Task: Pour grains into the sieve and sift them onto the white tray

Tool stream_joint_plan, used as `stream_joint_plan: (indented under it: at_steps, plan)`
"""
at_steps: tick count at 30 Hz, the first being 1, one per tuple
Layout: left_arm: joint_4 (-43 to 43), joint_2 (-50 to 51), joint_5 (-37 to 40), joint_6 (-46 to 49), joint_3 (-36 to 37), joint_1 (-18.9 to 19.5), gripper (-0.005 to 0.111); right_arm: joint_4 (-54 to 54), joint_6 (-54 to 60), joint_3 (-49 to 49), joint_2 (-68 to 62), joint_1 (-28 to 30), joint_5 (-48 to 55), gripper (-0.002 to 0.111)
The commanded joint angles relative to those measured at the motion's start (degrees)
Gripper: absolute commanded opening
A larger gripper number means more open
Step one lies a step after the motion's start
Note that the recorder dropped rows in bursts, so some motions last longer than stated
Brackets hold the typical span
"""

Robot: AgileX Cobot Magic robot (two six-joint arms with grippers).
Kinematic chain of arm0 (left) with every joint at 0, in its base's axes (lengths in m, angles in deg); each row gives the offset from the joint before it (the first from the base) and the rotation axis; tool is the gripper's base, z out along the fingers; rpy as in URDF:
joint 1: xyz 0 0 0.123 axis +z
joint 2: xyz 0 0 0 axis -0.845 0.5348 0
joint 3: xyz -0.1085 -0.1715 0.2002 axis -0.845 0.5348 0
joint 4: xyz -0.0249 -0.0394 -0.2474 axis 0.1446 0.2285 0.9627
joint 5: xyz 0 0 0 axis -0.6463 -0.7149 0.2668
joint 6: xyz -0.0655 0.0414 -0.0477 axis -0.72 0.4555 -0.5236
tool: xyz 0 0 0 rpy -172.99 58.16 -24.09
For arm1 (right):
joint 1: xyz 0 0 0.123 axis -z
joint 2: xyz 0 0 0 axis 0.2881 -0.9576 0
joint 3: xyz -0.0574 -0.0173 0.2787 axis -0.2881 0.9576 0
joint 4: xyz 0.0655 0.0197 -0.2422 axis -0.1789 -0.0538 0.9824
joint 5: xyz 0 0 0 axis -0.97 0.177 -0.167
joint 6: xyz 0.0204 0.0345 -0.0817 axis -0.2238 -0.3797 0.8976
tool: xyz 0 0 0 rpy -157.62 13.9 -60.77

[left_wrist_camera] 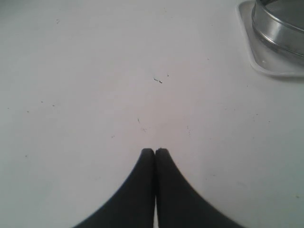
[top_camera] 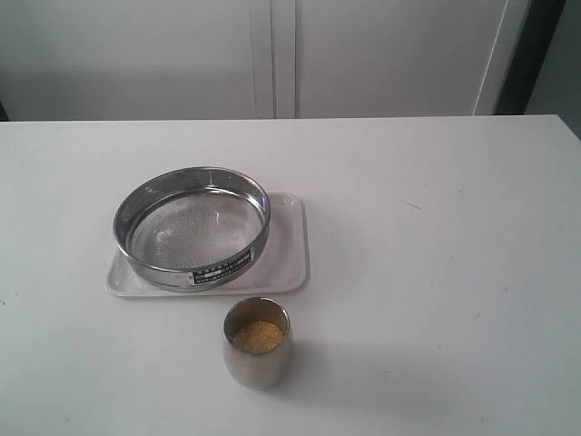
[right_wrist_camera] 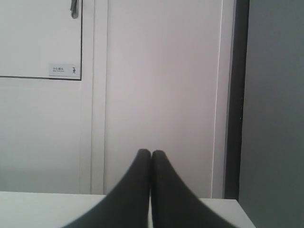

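Observation:
The round steel sieve [top_camera: 192, 225] rests on the white tray [top_camera: 289, 247], left of the table's middle. Golden-yellow grains [top_camera: 258, 334] fill the bottom of a small steel cup [top_camera: 258, 345] standing just in front of the tray. Neither arm shows in the exterior view. My left gripper [left_wrist_camera: 155, 151] is shut and empty over bare table, with the sieve [left_wrist_camera: 280, 23] and a corner of the tray [left_wrist_camera: 266, 64] off to one side. My right gripper [right_wrist_camera: 151, 153] is shut and empty, pointing at a white cabinet beyond the table's far edge.
The white table [top_camera: 436, 272] ends at a far edge in front of white cabinet doors [top_camera: 272, 54]. A dark gap [right_wrist_camera: 242, 95] runs beside the cabinet at the right.

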Motion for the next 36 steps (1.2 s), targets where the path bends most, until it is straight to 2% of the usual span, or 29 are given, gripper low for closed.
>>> stream_joint_plan:
  at_steps: [1, 9, 13, 36]
  plan:
    - [0.2, -0.2, 0.5, -0.5, 0.6, 0.0, 0.000, -0.1, -1.5, -3.3, -4.6, 0.1, 1.4, 0.000]
    - [0.2, -0.2, 0.5, -0.5, 0.6, 0.0, 0.000, -0.1, -1.7, -10.1, -17.5, 0.1, 1.3, 0.000]
    - [0.2, -0.2, 0.5, -0.5, 0.6, 0.0, 0.000, -0.1, -1.7, -11.7, -23.2, 0.1, -2.6, 0.000]
    - [0.2, -0.2, 0.5, -0.5, 0.6, 0.0, 0.000, -0.2, -2.3, -11.7, -23.9, 0.1, -3.1, 0.000]
